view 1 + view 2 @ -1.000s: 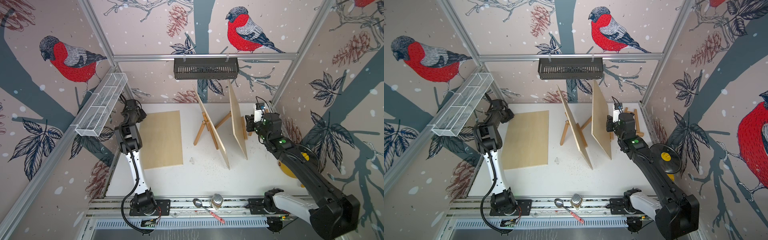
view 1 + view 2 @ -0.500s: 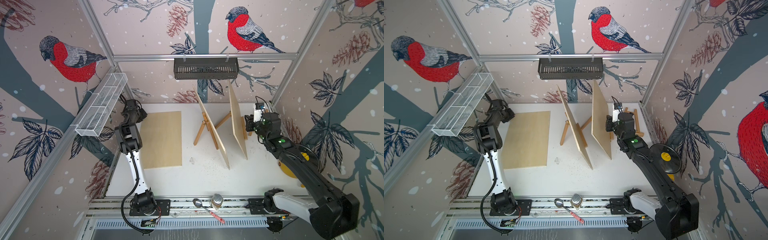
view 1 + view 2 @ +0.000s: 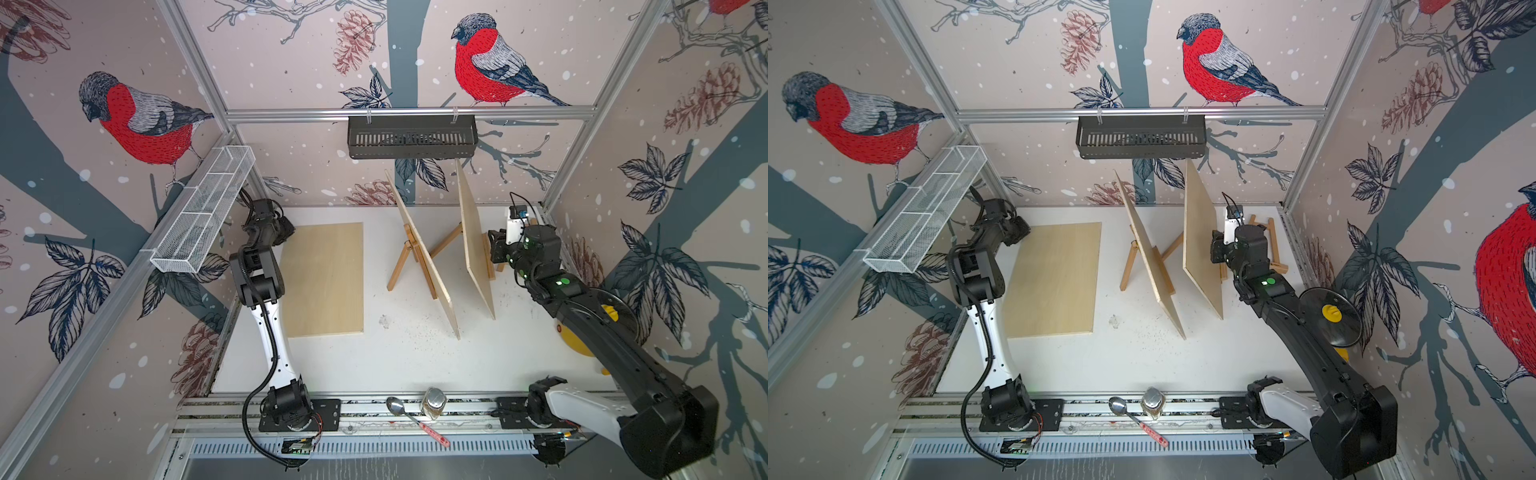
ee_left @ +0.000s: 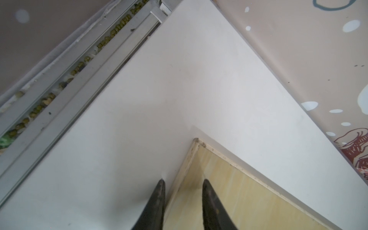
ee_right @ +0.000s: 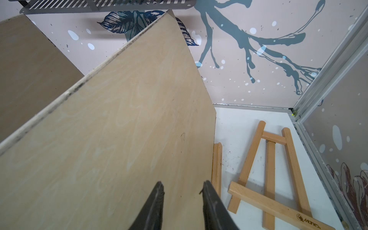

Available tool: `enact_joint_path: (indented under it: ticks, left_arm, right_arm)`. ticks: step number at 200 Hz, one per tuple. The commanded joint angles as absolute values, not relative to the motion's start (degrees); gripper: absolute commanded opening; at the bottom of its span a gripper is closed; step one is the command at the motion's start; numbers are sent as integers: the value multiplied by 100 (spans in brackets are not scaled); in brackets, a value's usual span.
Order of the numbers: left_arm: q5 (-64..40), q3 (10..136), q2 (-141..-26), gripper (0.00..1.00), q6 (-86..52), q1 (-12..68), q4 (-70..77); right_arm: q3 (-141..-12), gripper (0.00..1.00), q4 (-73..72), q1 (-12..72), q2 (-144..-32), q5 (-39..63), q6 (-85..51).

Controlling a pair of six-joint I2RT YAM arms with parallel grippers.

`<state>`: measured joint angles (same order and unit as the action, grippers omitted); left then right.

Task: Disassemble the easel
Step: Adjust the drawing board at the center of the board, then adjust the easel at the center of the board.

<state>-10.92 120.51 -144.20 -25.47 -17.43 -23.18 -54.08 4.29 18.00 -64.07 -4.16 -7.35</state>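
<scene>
Two plywood boards stand upright in both top views, the middle board (image 3: pixel 424 257) leaning on a wooden easel (image 3: pixel 405 257) and the right board (image 3: pixel 476 245) on another easel (image 5: pixel 217 165) mostly hidden behind it. A third board (image 3: pixel 322 278) lies flat at the left. A folded easel (image 5: pixel 268 169) lies flat in the back right corner. My left gripper (image 4: pixel 183 181) is open, pointing down at the flat board's far left corner (image 4: pixel 197 140), one finger over the table and one over the board. My right gripper (image 5: pixel 182 184) is open and empty, close to the right board's face (image 5: pixel 119 129).
A black slotted basket (image 3: pixel 411 137) hangs on the back rail just above the standing boards. A white wire basket (image 3: pixel 203 216) hangs on the left rail. A spoon (image 3: pixel 399 409) and a jar (image 3: pixel 432 403) lie on the front rail. A black disc with a yellow centre (image 3: pixel 1329 311) stands at the right wall.
</scene>
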Motion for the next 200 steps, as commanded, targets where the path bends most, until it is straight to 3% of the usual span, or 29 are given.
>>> enact_joint_path:
  ticks: [1,34,86,127,169,200]
  left_arm:
    - [-1248,11989,-14266,33,-2610,-1751,-2577]
    - [-1185,11487,-13505,34,-2611,-1702,-2197]
    - [-752,10418,-11630,32,-2456,-1169,-1853]
    - [-909,9634,-9954,33,-2170,-194,-2070]
    - [-728,9399,-8751,34,-2232,1355,-2593]
    - [-793,8915,-8099,44,-2745,2080,-2040]
  right_arm:
    - [-5449,37,343,1811,-6384,-488,-782]
    - [-5482,45,360,1811,-6371,-535,-782]
    - [-5502,46,463,1811,-6189,-704,-730]
    - [-5620,46,754,1815,-6007,-564,-721]
    - [-5739,47,1038,1822,-5802,123,-872]
    - [-5656,47,1083,1872,-5455,352,-999]
